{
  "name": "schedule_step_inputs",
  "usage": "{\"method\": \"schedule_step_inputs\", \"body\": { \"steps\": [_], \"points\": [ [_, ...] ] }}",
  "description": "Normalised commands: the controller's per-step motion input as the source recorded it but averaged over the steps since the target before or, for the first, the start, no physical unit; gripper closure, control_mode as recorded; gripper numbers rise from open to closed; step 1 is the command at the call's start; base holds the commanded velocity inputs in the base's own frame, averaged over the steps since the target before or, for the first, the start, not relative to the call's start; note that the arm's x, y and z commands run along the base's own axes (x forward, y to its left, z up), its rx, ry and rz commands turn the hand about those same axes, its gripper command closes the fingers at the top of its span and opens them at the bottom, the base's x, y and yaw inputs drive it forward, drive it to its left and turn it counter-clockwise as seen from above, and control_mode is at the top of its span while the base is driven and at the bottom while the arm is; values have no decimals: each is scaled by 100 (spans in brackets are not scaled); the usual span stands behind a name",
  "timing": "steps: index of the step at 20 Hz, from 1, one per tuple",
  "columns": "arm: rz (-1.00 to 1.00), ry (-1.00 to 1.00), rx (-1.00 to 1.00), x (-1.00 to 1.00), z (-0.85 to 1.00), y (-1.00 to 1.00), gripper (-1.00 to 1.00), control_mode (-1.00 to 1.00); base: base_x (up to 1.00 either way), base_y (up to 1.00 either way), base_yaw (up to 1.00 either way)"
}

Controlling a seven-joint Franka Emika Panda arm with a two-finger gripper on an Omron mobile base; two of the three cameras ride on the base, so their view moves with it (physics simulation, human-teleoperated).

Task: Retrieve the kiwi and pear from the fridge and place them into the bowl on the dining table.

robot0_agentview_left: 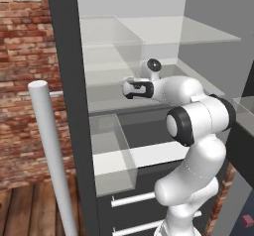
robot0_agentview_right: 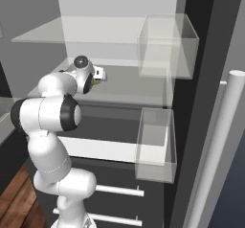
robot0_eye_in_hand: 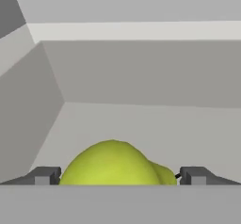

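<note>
Fridge [robot0_agentview_left: 69, 81] shelf: pear [robot0_eye_in_hand: 113, 164] prob. btwn claw [robot0_eye_in_hand: 117, 176] tips

A rendered home kitchen. An open fridge [robot0_agentview_left: 69, 106] with a dark grey frame stands central, clear glass shelves [robot0_agentview_right: 86, 35] and clear door bins [robot0_agentview_right: 155, 145] inside it, drawers with white bar handles [robot0_agentview_left: 131, 199] below. A red brick wall [robot0_agentview_left: 22, 81] lies left of the fridge, above a wooden plank floor [robot0_agentview_left: 30, 212]. A yellow-green pear [robot0_eye_in_hand: 113, 164] sits inside.

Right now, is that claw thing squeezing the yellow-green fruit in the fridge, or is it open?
Gripper: open, its dark finger tips either side of the bright yellow-green roundish pear, not closed on it.
</note>
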Motion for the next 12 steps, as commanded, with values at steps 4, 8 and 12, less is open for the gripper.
{"method": "schedule_step_inputs", "body": {
  "steps": [4, 8, 12],
  "points": [
    [-4, 6, 0, 0, -29, 0, -100, -100, 0, 0, 0],
    [-8, 5, 0, 0, -31, 0, -100, -100, 0, 0, 0],
    [-10, 4, 0, 0, -31, 0, -100, -100, 0, 0, 0]
  ]
}}
